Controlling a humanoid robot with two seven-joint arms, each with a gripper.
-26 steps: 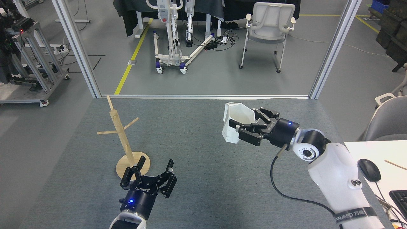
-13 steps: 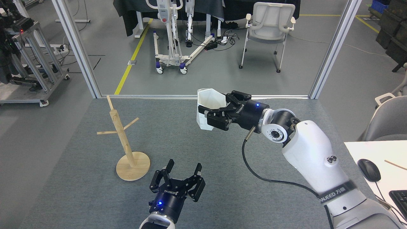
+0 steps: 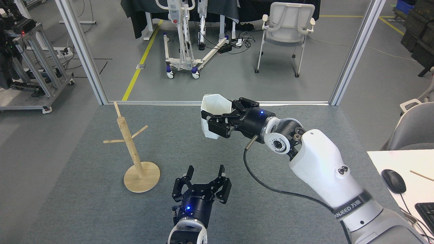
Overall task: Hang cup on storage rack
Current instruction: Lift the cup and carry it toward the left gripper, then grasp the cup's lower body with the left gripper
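Head view: right gripper (image 3: pixel 218 123) clamps the cup (image 3: pixel 212 117) (held aloft), left gripper (image 3: pixel 205 174) spread wide.

Right arm reaching from lower right to frame centre, right hand (image 3: pixel 217 122) clamped on white cup (image 3: pixel 212 117), left hand (image 3: pixel 205 173) bottom centre, fingers spread

Single head view, looking forward and down from above the grey table (image 3: pixel 84 210), fairly near, workshop floor beyond
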